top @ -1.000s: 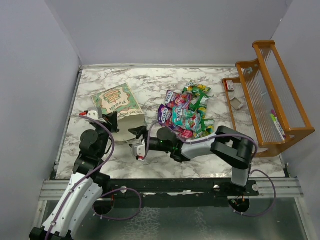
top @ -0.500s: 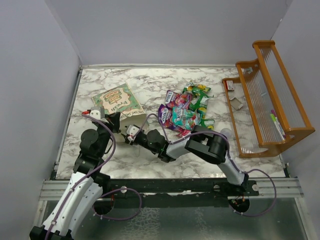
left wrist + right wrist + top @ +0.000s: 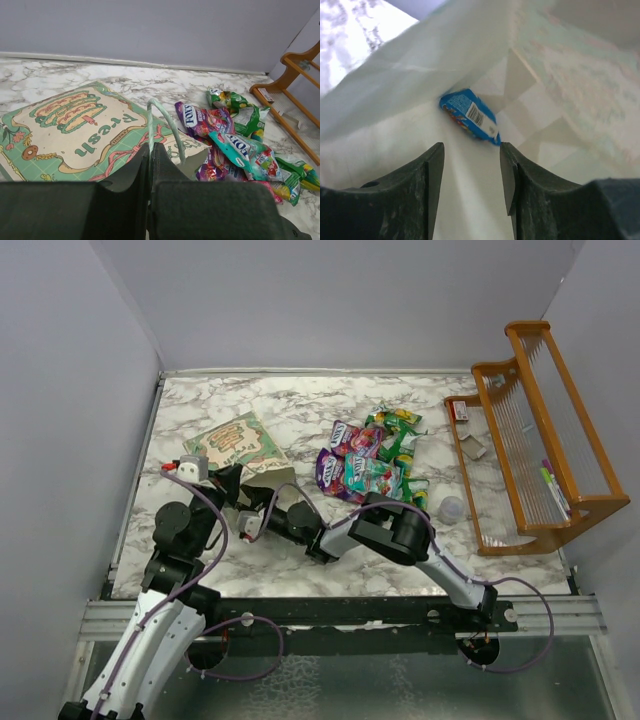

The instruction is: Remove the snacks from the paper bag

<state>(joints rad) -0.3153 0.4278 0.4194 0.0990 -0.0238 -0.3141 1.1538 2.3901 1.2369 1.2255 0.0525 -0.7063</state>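
Lying deep inside the paper bag (image 3: 395,55), a blue packet (image 3: 470,116) with a white barcode label rests tilted against a cream-white fold, straight ahead of the right gripper (image 3: 471,150) and just beyond its fingertips, not touching either one. That pincer has its nose in the bag's mouth with the fingers standing moderately apart and nothing between them but the white paper floor. To its left, the left gripper (image 3: 150,150) is pressed fully together on the bag's pale-green handle loop (image 3: 165,122), which rises from between its fingers; the printed side of the bag lies flat just beyond it. Off to the right of both pincers, out on the marble table (image 3: 300,410), the other snacks (image 3: 370,465) sit in a loose overlapping pile of purple, pink, teal and green packets. Farther right again a small translucent cup (image 3: 452,508) stands near the foot of an orange wooden rack (image 3: 540,430)
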